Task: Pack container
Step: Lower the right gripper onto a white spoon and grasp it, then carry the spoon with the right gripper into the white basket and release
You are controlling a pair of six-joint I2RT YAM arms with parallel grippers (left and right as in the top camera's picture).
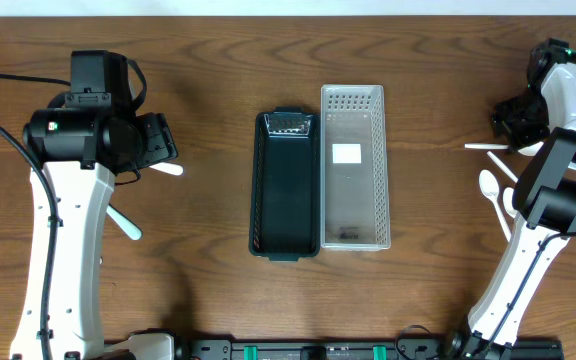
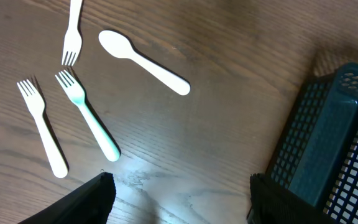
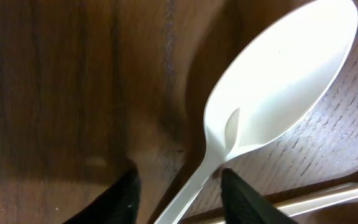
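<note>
A dark green basket [image 1: 286, 185] and a clear perforated container [image 1: 354, 165] stand side by side at the table's middle. My left gripper [image 2: 182, 180] is open and empty above bare wood, left of the green basket [image 2: 334, 137]. Beyond it lie a white spoon [image 2: 143, 52], two white forks [image 2: 41, 127] [image 2: 73, 31] and a pale green fork [image 2: 89, 118]. My right gripper [image 3: 179, 177] is low over the far right of the table [image 1: 508, 122]. Its fingers straddle the handle of a large white spoon [image 3: 278, 93], with a gap on each side.
More white utensils [image 1: 490, 190] lie on the wood at the right, near the right arm. Another white handle [image 3: 328, 193] lies beside the right gripper. A white utensil [image 1: 125, 222] lies by the left arm. A perforated wall stands at the green basket's far end.
</note>
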